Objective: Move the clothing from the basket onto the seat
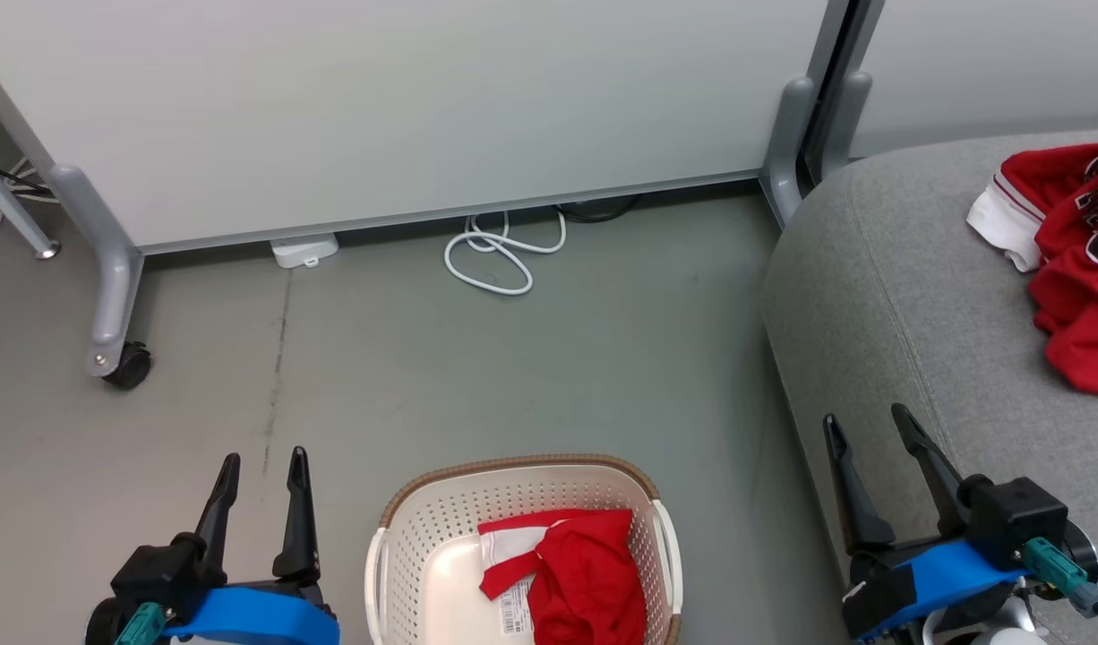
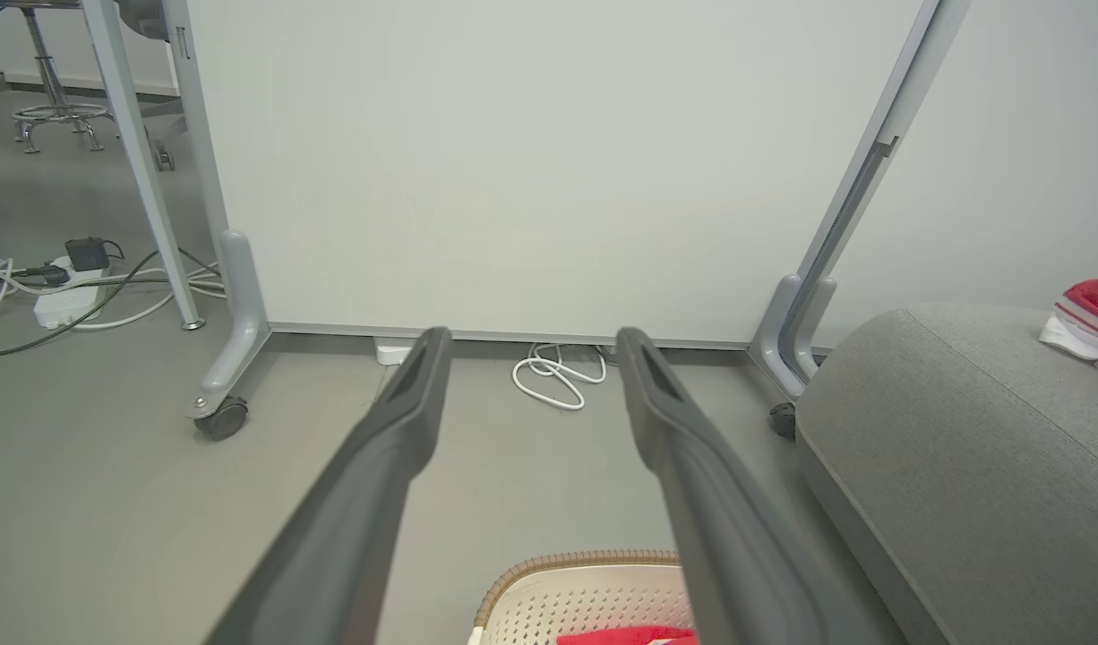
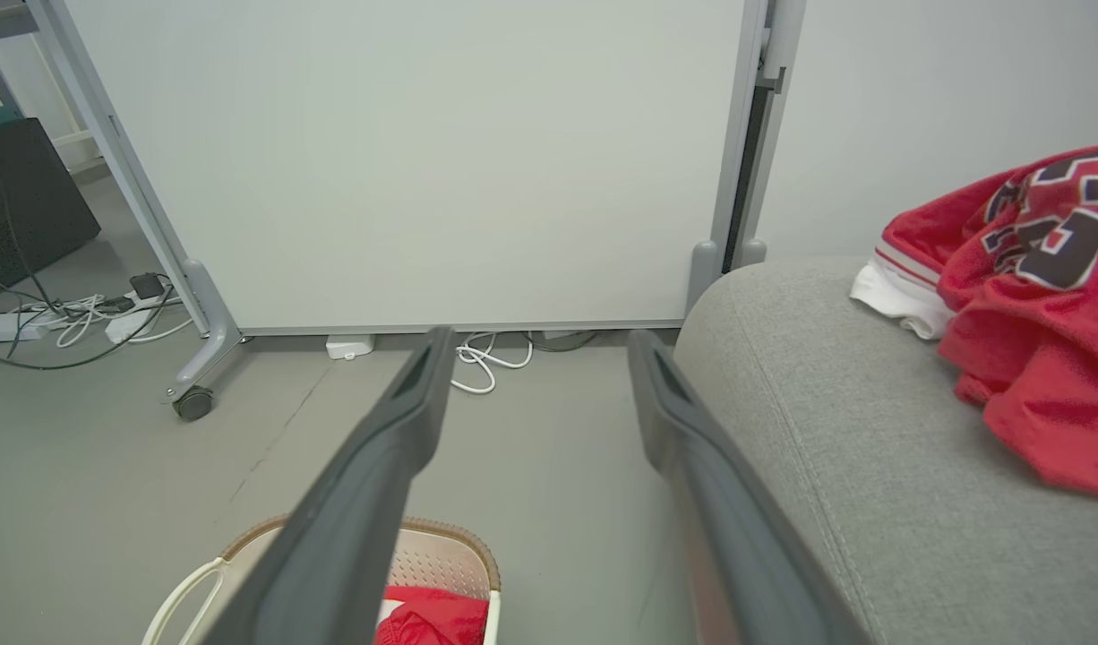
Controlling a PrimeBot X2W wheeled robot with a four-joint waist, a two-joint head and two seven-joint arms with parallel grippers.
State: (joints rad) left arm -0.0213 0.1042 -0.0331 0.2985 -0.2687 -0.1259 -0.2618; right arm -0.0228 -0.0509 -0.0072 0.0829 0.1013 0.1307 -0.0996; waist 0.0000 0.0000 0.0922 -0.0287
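One garment [image 1: 585,573], possibly shorts, in basket [image 1: 513,466] between spread left hand [image 1: 265,454], right hand [image 1: 863,414].

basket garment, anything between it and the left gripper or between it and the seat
Nothing visible blocks either. The red garment lies uncovered in the basket; the open left gripper stands apart to its left. Toward the seat there is only the basket wall and bare floor, and grey cushion lies free beside the other garment.
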